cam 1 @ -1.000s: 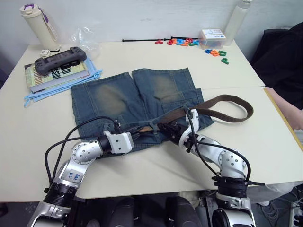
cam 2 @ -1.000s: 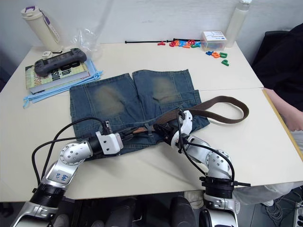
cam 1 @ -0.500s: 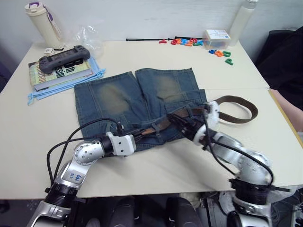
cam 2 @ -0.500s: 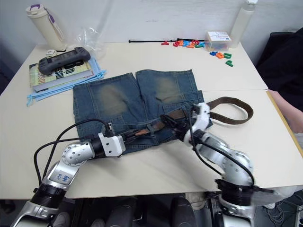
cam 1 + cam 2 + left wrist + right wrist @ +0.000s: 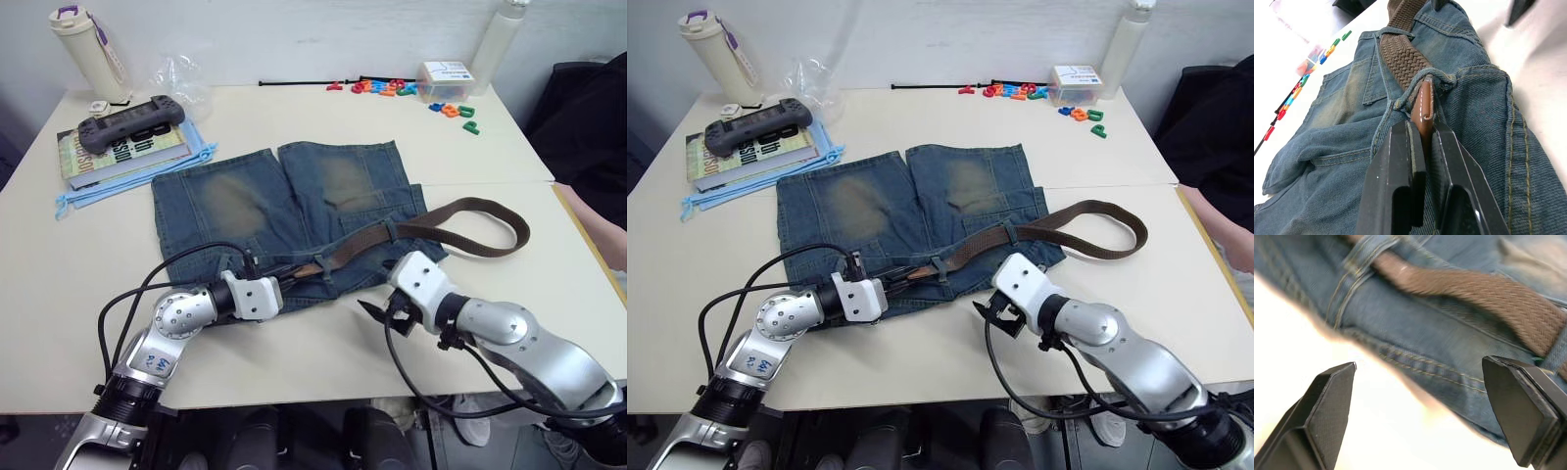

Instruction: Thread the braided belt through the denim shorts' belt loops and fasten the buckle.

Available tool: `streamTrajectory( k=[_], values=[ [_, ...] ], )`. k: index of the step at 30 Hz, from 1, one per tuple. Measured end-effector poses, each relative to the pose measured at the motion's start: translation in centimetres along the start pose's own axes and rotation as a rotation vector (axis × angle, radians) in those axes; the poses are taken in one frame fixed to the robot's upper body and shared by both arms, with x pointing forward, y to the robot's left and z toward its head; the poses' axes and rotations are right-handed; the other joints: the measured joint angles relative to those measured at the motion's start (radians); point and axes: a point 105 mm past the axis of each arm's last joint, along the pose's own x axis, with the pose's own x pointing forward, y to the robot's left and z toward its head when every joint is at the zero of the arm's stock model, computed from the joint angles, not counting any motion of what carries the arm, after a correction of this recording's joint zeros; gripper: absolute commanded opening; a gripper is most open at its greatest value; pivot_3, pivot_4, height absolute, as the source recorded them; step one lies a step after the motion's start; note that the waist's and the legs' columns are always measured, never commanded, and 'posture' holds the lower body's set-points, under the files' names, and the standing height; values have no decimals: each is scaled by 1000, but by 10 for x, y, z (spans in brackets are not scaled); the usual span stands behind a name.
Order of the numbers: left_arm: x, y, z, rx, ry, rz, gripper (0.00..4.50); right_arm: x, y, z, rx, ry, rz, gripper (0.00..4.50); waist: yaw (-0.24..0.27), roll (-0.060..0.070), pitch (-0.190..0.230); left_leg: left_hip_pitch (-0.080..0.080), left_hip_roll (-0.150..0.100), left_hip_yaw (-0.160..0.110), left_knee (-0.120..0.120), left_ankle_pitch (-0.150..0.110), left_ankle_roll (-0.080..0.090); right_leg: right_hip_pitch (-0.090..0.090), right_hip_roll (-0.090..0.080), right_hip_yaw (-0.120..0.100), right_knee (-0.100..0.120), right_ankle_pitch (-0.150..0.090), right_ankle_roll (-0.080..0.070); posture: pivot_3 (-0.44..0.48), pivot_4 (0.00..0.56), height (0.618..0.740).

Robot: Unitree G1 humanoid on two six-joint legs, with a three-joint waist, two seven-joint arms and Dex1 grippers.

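At the near edge of the shorts, the left end effector (image 5: 1422, 142) is clamped on the leather tip of the belt (image 5: 460, 208), right where that tip pokes out of a belt loop (image 5: 1425, 81) on the waistband. Holding the tip there looks meant to keep the strap from slipping back and to draw it on toward the next loop. The right end effector (image 5: 988, 311) hangs just off the waistband edge over bare counter, its fingers (image 5: 1327, 401) spread wide and holding nothing, seemingly free to take a fresh hold.

The shorts (image 5: 284, 211) lie flat mid-counter, waistband toward the robot and legs pointing away. The belt runs under at least two loops along the waistband, then leaves the right side of the shorts and curls in a loose loop on the counter. I cannot pick out the buckle. So threading seems partly done and fastening not yet begun.

Farther off, a small clear box (image 5: 443, 78) sits near the back edge with coloured letters (image 5: 392, 86) scattered beside it rather than visibly inside. A bottle (image 5: 86, 47) stands at the back left corner, and a game controller (image 5: 130, 122) rests on a book (image 5: 108, 149).
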Motion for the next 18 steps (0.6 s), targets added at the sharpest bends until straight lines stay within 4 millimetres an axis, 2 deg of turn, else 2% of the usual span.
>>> streamTrajectory(
  k=[2, 3, 7, 8, 10, 17, 18],
  values=[
    [1, 0, 0, -2, -1, 1, 203, 6, -7, -15, -148, 61, -36, 4368, 2, 0, 0, 0, 0, 0, 1, 0, 0, 1, 0, 0, 0, 0, 0, 0, 150, 713],
    [1, 0, 0, -4, 1, 1, 203, 11, -11, -13, -225, 56, -57, 4368, 0, 0, 0, 0, 0, 0, 1, 0, 0, 1, 0, 0, 0, 0, 0, 0, 150, 713],
    [1, 1, 0, -4, 1, 2, 203, 22, -18, -10, -359, 43, -112, 4368, 1, 0, 0, 1, 0, 0, 2, 0, -1, 1, 0, -1, 1, 0, 0, 0, 150, 713],
    [1, 1, 0, -4, 1, 2, 203, 23, -18, -9, -381, 39, -119, 4138, 1, 0, 0, 1, 0, 0, 2, 0, -1, 1, 0, -1, 1, 0, 0, 0, 150, 713],
    [1, 1, 0, -5, 2, 2, 203, 26, -16, -10, -395, 37, -120, 3586, 0, -1, 0, 1, 0, 0, 2, 0, -1, 2, 0, 0, 1, 0, 0, 0, 150, 713],
    [1, 1, 0, -6, 1, 4, 203, 28, -3, -21, -386, 60, -80, 56, 2, -1, 0, 1, 0, -1, 3, 0, 0, 2, 0, -1, 2, 0, 1, 0, 150, 713],
    [1, 1, 0, -5, 1, 4, 203, 28, -4, -21, -385, 61, -82, 56, 3, -1, 0, 1, 0, -1, 3, 0, 0, 2, 0, -1, 2, 0, 1, 0, 150, 713]
  ],
)
